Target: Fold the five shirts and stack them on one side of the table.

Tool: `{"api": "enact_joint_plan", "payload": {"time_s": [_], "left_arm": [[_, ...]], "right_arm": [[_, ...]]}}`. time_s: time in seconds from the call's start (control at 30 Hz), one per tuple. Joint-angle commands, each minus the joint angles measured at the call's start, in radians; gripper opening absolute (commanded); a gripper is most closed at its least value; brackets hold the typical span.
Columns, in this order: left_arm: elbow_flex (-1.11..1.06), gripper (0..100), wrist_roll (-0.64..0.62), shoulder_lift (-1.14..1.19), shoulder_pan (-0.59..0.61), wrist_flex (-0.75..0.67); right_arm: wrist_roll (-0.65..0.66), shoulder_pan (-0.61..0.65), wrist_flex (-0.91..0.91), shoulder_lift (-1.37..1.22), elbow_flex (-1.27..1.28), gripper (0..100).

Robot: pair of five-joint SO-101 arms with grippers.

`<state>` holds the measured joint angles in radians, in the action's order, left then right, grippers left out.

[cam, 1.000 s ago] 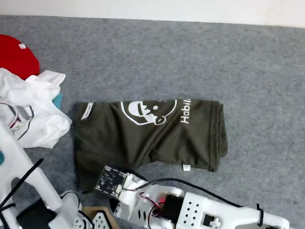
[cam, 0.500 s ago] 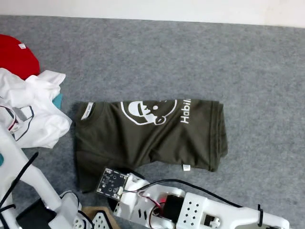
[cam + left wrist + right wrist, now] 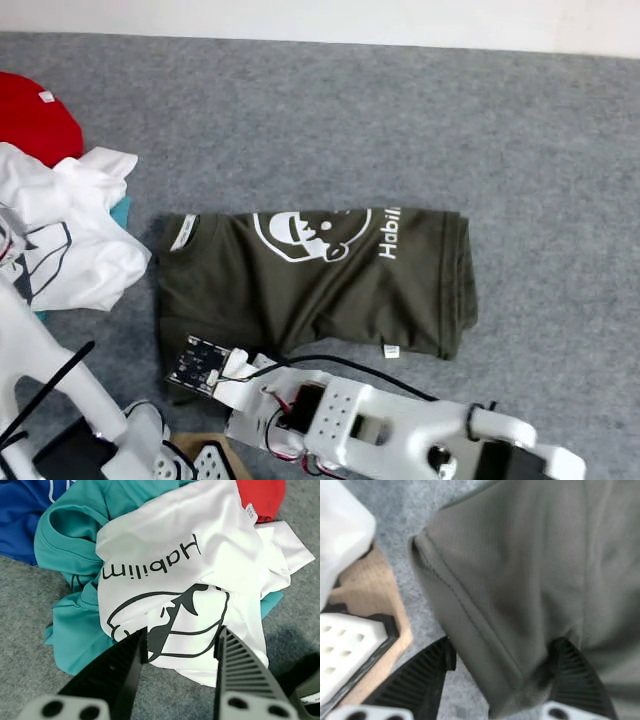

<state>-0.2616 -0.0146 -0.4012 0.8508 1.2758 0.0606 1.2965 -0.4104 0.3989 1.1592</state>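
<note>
A dark olive shirt (image 3: 320, 285) with a white print lies partly folded in the middle of the grey table. My right gripper (image 3: 497, 685) stands open over its near left corner, one finger on either side of the hem of the olive shirt (image 3: 530, 580). The right arm (image 3: 330, 425) lies along the near edge. At the left sits a loose pile: a white printed shirt (image 3: 70, 240), a red shirt (image 3: 35, 115) and a teal shirt (image 3: 120, 212). My left gripper (image 3: 180, 665) hovers open above the white shirt (image 3: 185, 580), which lies on the teal shirt (image 3: 70, 545) next to a blue shirt (image 3: 25, 515).
A wooden base board (image 3: 375, 610) and a white arm mount (image 3: 345, 640) sit right by the olive shirt's corner. The left arm (image 3: 40, 370) rises at the near left. Bare grey felt (image 3: 540, 150) spreads across the far and right parts of the table.
The right arm has lowered its gripper at the olive shirt's near left corner. The left arm has shifted slightly to the left.
</note>
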Motion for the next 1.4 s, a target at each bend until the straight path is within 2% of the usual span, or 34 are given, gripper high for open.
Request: {"api": "enact_joint_plan", "payload": {"time_s": [0.0, 0.17, 0.4, 0.6, 0.8, 1.1, 1.27, 1.37], "left_arm": [[0.030, 23, 0.005, -0.002, 0.016, -0.015], [-0.007, 23, 0.006, 0.044, 0.016, -0.055], [0.002, 23, 0.008, 0.162, 0.012, -0.058], [0.002, 23, 0.008, 0.166, 0.010, -0.091], [0.002, 23, 0.008, 0.166, 0.010, -0.091], [0.001, 23, 0.008, 0.166, 0.010, -0.087], [0.001, 23, 0.008, 0.166, 0.010, -0.087], [0.001, 23, 0.008, 0.166, 0.008, -0.086]], "right_arm": [[0.017, -0.018, 0.079, -0.067, -0.050, 29.9], [0.018, -0.053, 0.137, -0.166, -0.058, 28.6], [0.018, -0.094, 0.208, -0.163, -0.058, 8.0], [0.011, -0.094, 0.107, -0.076, -0.074, 0.6], [0.011, -0.122, 0.008, -0.028, -0.159, 0.5], [0.017, -0.320, 0.025, -0.033, -0.329, 0.5], [0.017, -0.352, 0.107, -0.051, -0.337, 0.5], [0.017, -0.358, 0.143, -0.153, -0.344, 0.6]]}}
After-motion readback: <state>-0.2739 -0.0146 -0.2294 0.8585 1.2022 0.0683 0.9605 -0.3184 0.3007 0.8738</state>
